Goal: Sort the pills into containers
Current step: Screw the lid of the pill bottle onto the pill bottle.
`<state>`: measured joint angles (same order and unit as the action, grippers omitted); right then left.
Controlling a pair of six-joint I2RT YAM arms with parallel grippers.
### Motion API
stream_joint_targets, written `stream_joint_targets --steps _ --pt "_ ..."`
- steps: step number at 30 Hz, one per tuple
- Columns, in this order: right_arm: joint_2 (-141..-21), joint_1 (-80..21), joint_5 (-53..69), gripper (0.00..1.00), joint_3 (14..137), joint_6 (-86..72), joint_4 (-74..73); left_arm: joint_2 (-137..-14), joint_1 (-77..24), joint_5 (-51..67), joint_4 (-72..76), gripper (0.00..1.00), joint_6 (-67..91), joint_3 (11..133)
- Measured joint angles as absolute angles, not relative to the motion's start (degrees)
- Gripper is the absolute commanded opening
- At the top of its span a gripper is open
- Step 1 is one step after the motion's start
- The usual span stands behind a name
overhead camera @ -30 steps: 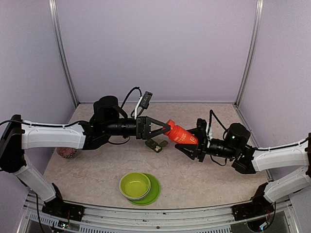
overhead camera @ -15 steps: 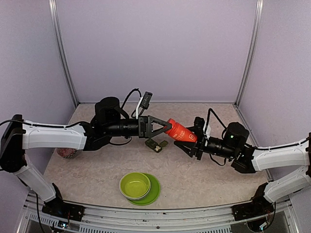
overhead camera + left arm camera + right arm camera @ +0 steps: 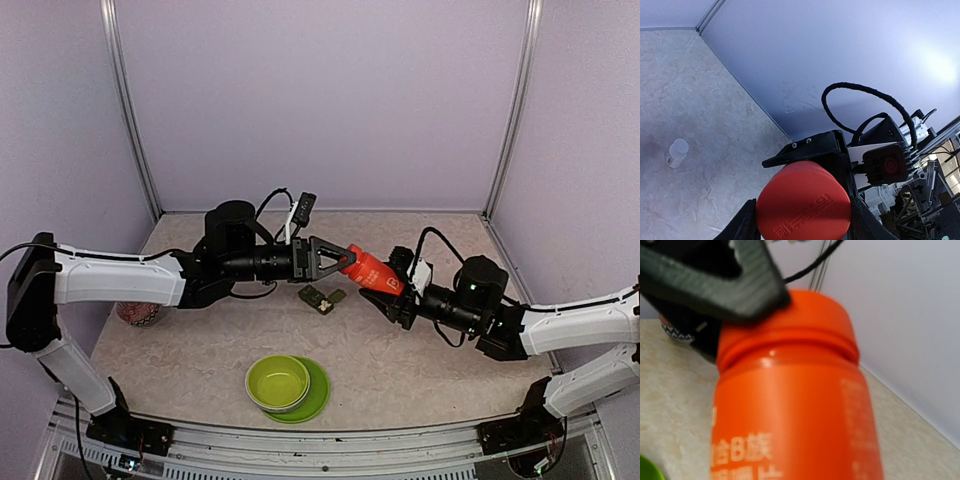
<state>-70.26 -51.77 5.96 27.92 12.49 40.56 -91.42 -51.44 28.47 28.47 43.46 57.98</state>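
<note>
An orange-red bottle hangs tilted in mid-air between my two arms. My left gripper is shut on its cap, one black finger on each side. My right gripper is shut on the bottle's lower body; in the right wrist view the bottle fills the picture and hides my own fingers. The containers, a dark green strip box, lie on the table just below the bottle. White pills are in view in the box's open compartment.
A lime-green bowl on its plate stands near the front edge. A patterned reddish object sits under the left arm. A small white bottle stands on the table near the wall.
The right arm has shifted only slightly and the bottle has barely moved with it. Both grips on the bottle are unchanged.
</note>
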Motion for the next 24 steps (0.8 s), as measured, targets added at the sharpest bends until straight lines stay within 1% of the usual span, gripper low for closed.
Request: stream_joint_targets --steps 6,16,21,24 --pt "-70.15 -52.14 5.08 0.44 28.01 13.56 39.99 -92.01 -51.44 29.02 27.55 0.52 43.38 58.54" --pt "-68.16 -52.12 9.28 0.45 27.99 9.02 39.24 -91.09 -51.42 32.05 28.45 0.56 38.85 58.54" --pt "-68.05 -52.12 11.77 0.45 28.27 4.84 39.31 -89.95 -51.53 32.84 27.55 0.61 35.18 58.52" --pt "-67.96 -52.53 14.2 0.45 28.32 2.98 39.38 -89.49 -52.25 32.75 26.94 0.68 32.95 58.52"
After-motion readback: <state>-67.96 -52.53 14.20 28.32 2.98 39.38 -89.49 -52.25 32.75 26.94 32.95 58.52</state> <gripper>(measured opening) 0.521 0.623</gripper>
